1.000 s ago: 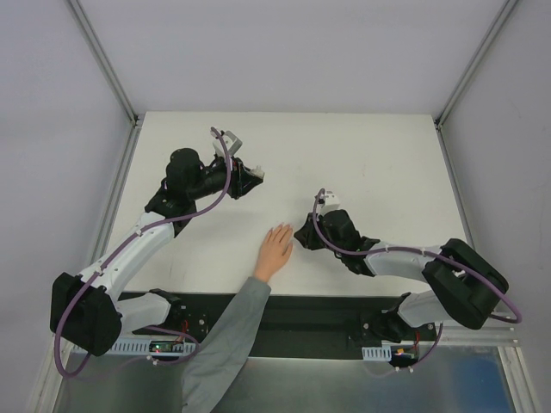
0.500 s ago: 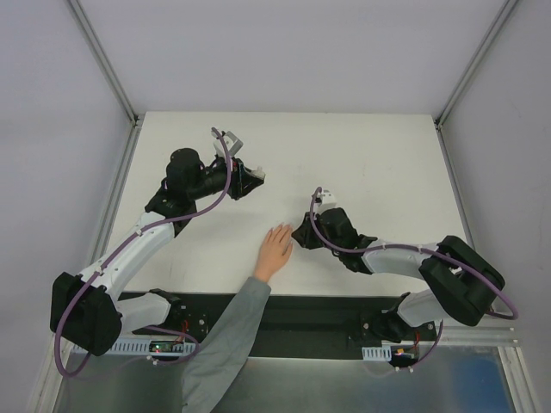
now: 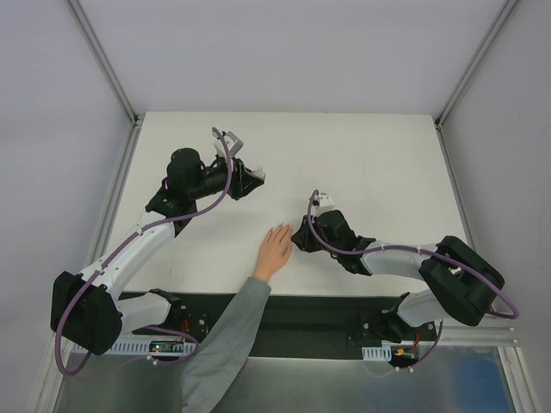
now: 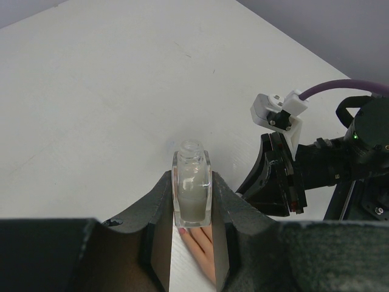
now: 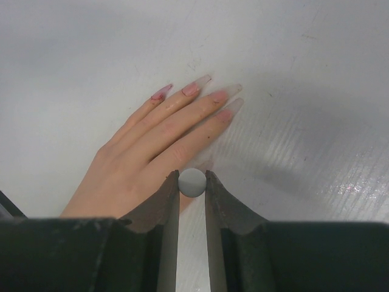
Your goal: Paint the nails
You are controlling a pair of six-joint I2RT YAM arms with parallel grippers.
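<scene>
White table, filling the middle of the overhead view between grey walls.

Left arm, bent up from the lower left corner toward upper centre-left. Right arm, reaching from the lower right toward the centre.

Grey sleeve, entering from the bottom edge at centre-left. Person's hand, pale, flat on the table at lower centre, fingers together and pointing to the upper right.

Left gripper, at upper centre-left, well apart from the hand, closed tight on the flat sides of a small bottle. Bottle upright, translucent whitish, open neck uppermost, in the lower centre of the left wrist view.

Right gripper, just beside the fingertips in the overhead view, closed to a narrow gap and pinching a small round grey cap. Cap seen end-on at lower centre of the right wrist view, above the near edge of the hand.

Nails, four visible at upper centre of the right wrist view, long and pointed, pink near the base with paler translucent tips, lying on the table. Too small to make out from overhead.
</scene>
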